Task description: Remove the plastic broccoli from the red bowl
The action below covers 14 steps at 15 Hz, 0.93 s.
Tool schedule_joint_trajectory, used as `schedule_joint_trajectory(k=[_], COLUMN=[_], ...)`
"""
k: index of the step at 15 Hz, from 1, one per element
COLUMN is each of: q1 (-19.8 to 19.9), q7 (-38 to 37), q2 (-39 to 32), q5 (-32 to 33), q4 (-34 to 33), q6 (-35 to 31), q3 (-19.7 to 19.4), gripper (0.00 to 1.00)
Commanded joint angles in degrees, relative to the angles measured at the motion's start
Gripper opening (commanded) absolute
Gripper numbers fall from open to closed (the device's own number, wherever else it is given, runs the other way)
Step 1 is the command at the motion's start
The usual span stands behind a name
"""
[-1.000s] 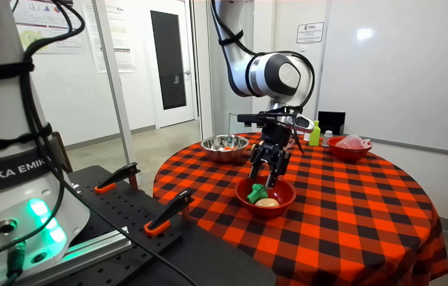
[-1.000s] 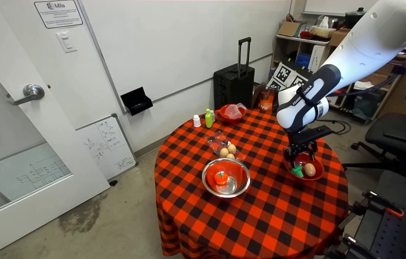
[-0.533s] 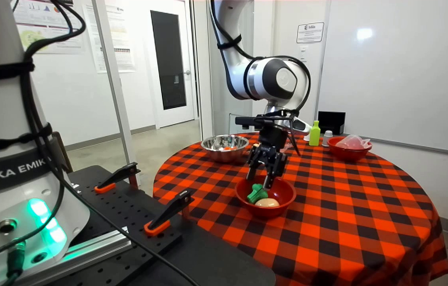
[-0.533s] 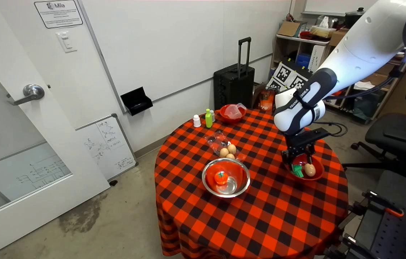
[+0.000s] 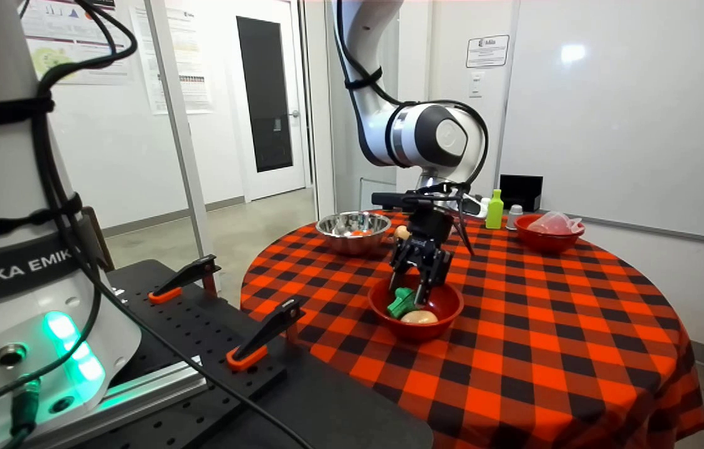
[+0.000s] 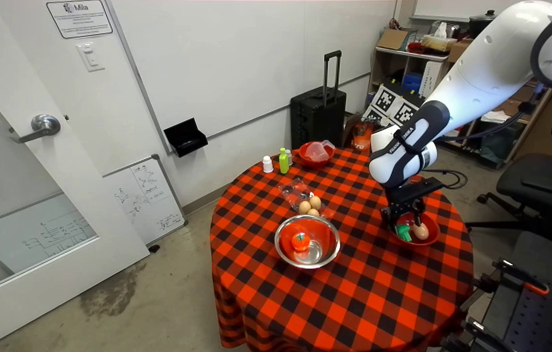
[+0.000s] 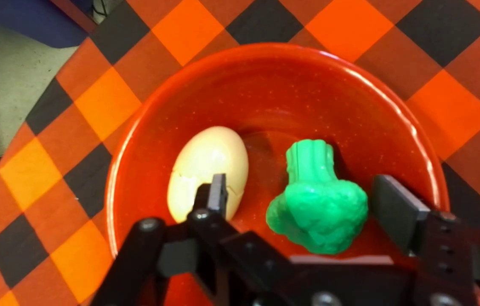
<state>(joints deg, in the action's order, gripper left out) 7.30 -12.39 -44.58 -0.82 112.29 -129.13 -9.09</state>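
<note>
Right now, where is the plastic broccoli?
In the wrist view, the plastic broccoli lies in the red bowl, right of the egg with a gap between them, and appears between the sides of the open gripper.

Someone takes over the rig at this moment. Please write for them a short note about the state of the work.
Tool: open, holding nothing, fingers on either side of the plastic broccoli in the wrist view.
Broccoli: inside the red bowl, beside the egg.
Done: tool positioned; broccoli not yet out.
Left: probably close on the broccoli, lift it out, set it down outside the bowl.
Care: one finger overlaps the egg in the wrist view; contact unclear.
</note>
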Motion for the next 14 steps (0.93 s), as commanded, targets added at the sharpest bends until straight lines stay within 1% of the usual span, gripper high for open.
schedule_joint_trajectory(k=[1, 2, 4, 5, 6, 7, 9, 14], q1=[0.13, 0.19, 0.28, 0.32, 0.34, 0.35, 0.42, -0.35], q7=[0.89, 0.91, 0.93, 0.91, 0.9, 0.87, 0.86, -0.17], q2=[-2.22, -2.51, -2.81, -2.9, -2.93, -2.85, -2.88, -0.72], q5=[-0.1, -0.12, -0.15, -0.17, -0.18, -0.17, -0.23, 0.41], q4=[-2.71, -2.97, -3.31, -3.52, -3.69, -3.96, -4.29, -2.79], q6=[0.84, 0.91, 0.98, 1.06, 1.16, 1.67, 1.97, 1.89], q3=[-0.24, -0.26, -0.29, -0.29, -0.3, -0.32, -0.34, -1.22], gripper=[0.81, 0.69, 0.51, 0.44, 0.34, 0.3, 0.27, 0.27])
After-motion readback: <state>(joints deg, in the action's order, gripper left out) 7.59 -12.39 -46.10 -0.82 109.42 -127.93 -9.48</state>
